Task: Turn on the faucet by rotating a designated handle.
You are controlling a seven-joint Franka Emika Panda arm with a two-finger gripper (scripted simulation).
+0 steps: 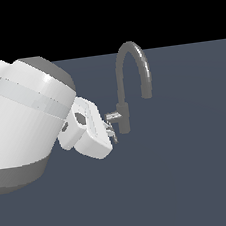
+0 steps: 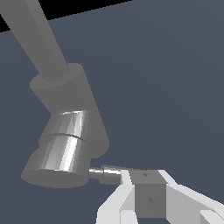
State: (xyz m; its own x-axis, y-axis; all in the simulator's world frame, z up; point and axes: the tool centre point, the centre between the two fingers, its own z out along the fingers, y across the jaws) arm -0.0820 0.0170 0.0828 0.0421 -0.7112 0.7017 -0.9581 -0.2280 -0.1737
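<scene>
The dark grey faucet (image 1: 123, 114) stands mid-scene, its arched gooseneck spout (image 1: 130, 57) curving toward the exterior view's right. A short shiny stub (image 1: 114, 116) projects from its body toward the arm. In the wrist view the faucet body (image 2: 76, 98) and the shiny stub (image 2: 65, 146) are close up, and the handle (image 2: 105, 172), a thin lever rod, runs from the stub to my fingertips. My gripper (image 1: 112, 134) (image 2: 142, 176) sits just below the stub. Its fingers look closed together with no gap, their tips against the rod's end. The rod is barely visible in the exterior view.
The faucet stands on a flat dark blue-grey surface (image 1: 192, 165). My big white arm (image 1: 25, 121) fills the exterior view's left side, its white hand (image 1: 89, 130) next to the faucet body.
</scene>
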